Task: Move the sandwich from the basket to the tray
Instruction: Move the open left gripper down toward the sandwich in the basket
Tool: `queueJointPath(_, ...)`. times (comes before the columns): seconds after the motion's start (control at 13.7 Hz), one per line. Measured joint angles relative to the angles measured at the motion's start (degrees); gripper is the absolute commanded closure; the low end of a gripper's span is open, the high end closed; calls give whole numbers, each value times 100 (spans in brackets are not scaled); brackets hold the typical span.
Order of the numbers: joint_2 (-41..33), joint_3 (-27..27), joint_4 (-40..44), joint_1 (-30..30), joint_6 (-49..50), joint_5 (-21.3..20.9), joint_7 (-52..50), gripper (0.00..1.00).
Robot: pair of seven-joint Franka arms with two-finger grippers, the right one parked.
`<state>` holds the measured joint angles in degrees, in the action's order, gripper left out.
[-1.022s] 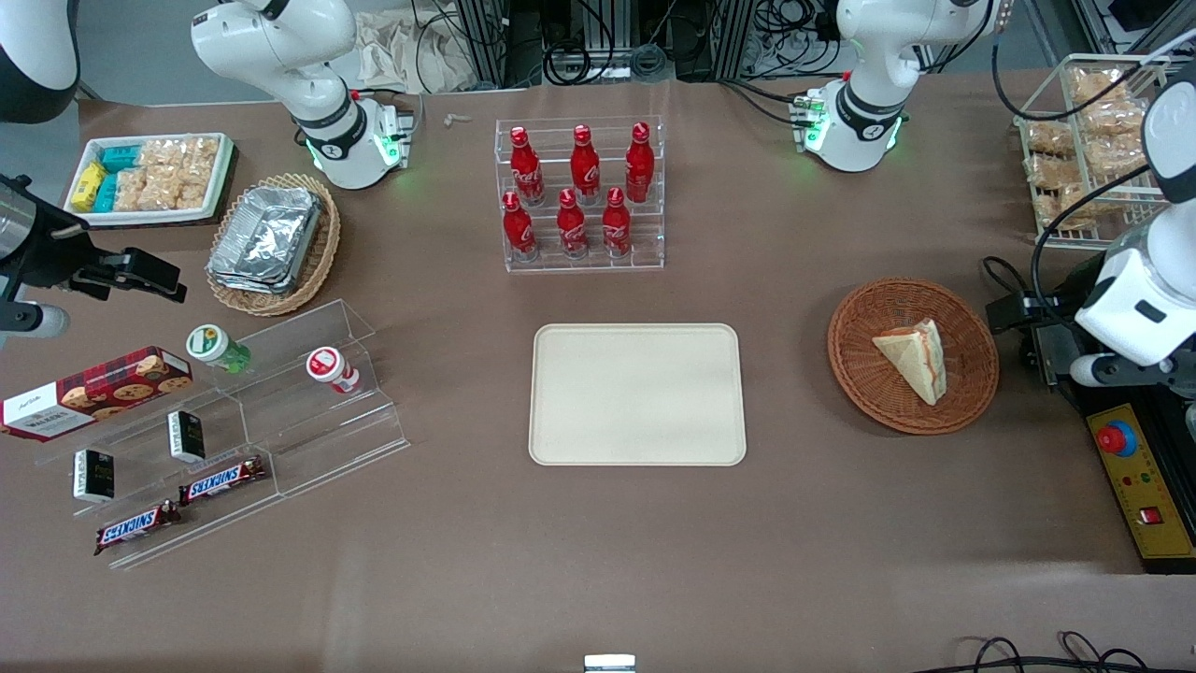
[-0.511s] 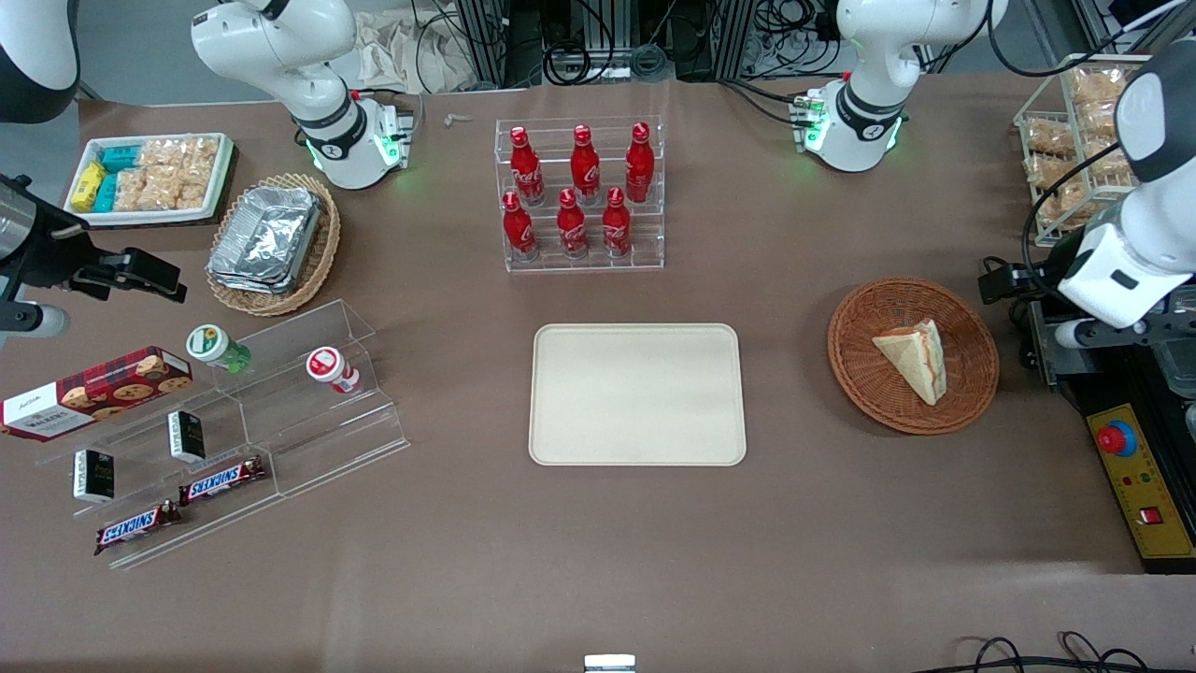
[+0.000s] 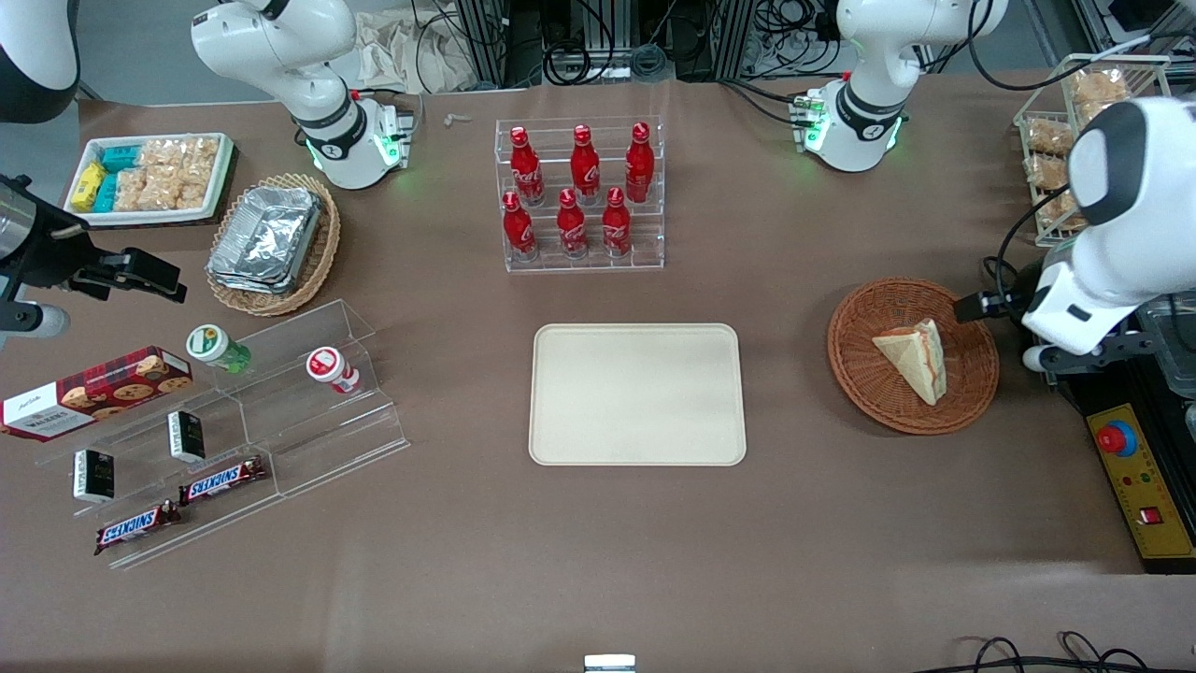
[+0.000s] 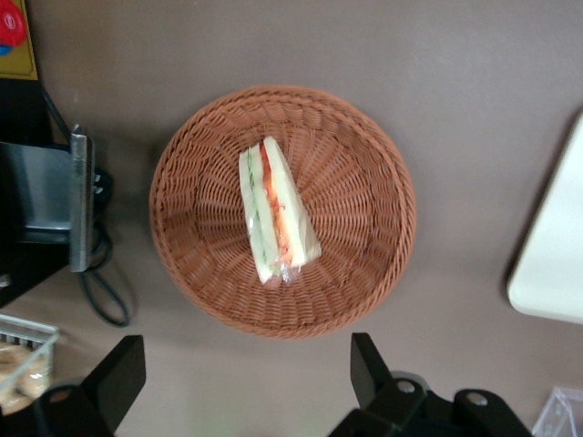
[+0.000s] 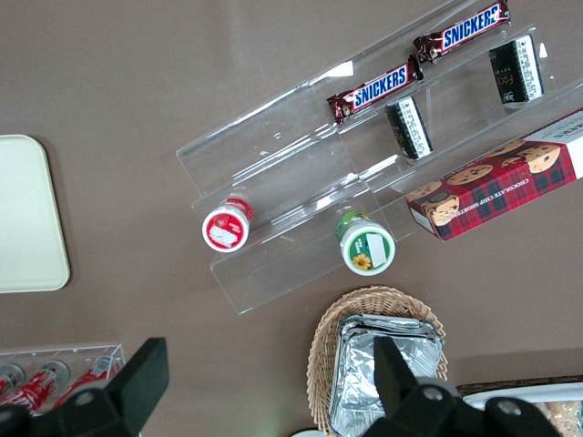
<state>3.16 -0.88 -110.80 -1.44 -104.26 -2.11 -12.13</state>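
The sandwich (image 3: 914, 358), a pale bread wedge with a red and green filling edge, lies in the round reddish-brown wicker basket (image 3: 860, 374). The left wrist view shows the sandwich (image 4: 276, 211) in the middle of the basket (image 4: 364, 182). The cream-beige tray (image 3: 637, 393) lies flat and bare beside the basket, toward the parked arm's end; its edge shows in the left wrist view (image 4: 556, 264). My left gripper (image 4: 244, 369) is open and empty, held high just outside the basket's rim at the working arm's end (image 3: 1035, 342).
A black control box (image 3: 1135, 467) with a red button sits beside the basket at the table's end. A wire rack of snack bags (image 3: 1065, 140) stands farther from the camera. An acrylic rack of red bottles (image 3: 579, 196) stands farther back than the tray.
The left arm has swung in from the table's end toward the basket; its wrist now hangs close to the basket's rim. The sandwich, basket and tray have not moved.
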Motion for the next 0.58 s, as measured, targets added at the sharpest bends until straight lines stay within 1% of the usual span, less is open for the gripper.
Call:
queueJointPath(0.36,10,-39,-1036,-1,-965,14,-328,0)
queueJointPath(0.58,27,-266,-1449,6,-1405,144,-351,1)
